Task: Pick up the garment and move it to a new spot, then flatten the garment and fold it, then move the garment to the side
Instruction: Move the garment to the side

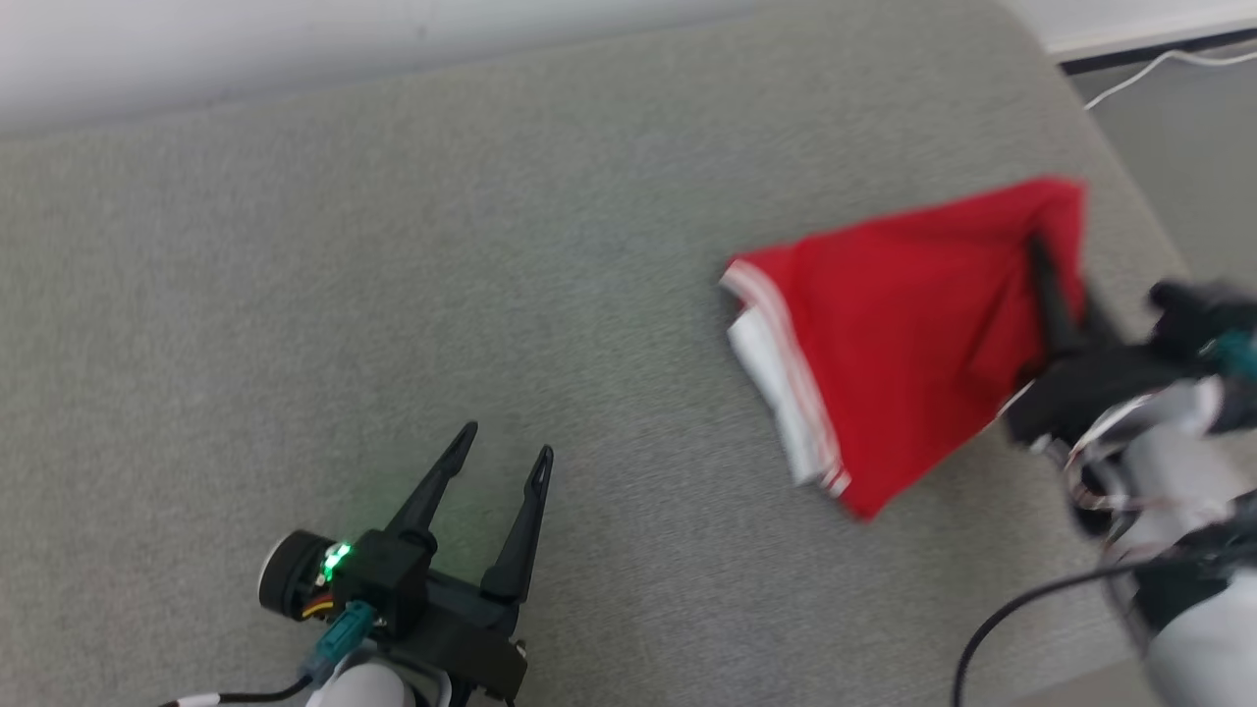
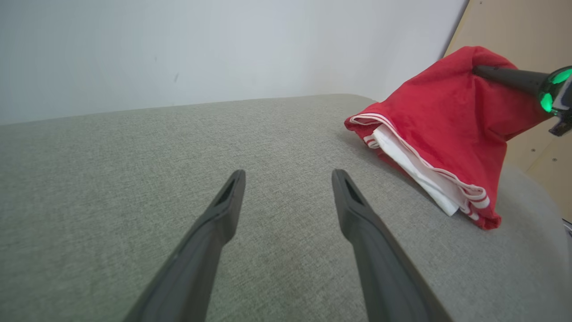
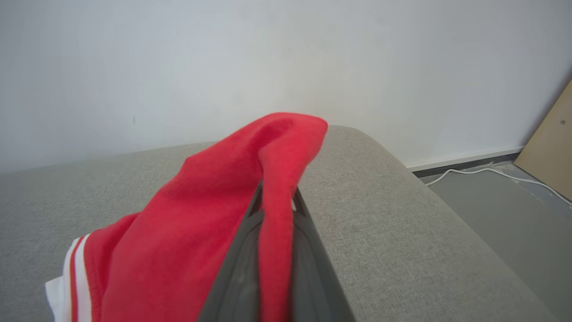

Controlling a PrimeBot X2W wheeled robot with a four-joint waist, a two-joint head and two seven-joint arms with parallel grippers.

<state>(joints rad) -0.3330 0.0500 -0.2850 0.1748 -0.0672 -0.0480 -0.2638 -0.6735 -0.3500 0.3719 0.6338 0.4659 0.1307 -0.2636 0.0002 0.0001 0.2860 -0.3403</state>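
The red garment (image 1: 903, 344) with white-striped trim lies right of centre in the head view. Its upper corner is lifted off the grey cushion (image 1: 393, 245), clamped in the right gripper (image 1: 1043, 265). At lower left, the left gripper (image 1: 508, 440) has its fingers spread apart and holds nothing.

Looks like a bare test room or lab rather than a lived-in home. Grey woven-fabric padded worktop with a rounded corner (image 1: 393, 245) set against a plain white wall (image 3: 223, 53). Smooth grey floor (image 3: 491, 210). Loose white cable (image 3: 469, 170) trailing along the wall's foot. Pale wooden board (image 3: 554, 143) at the side.
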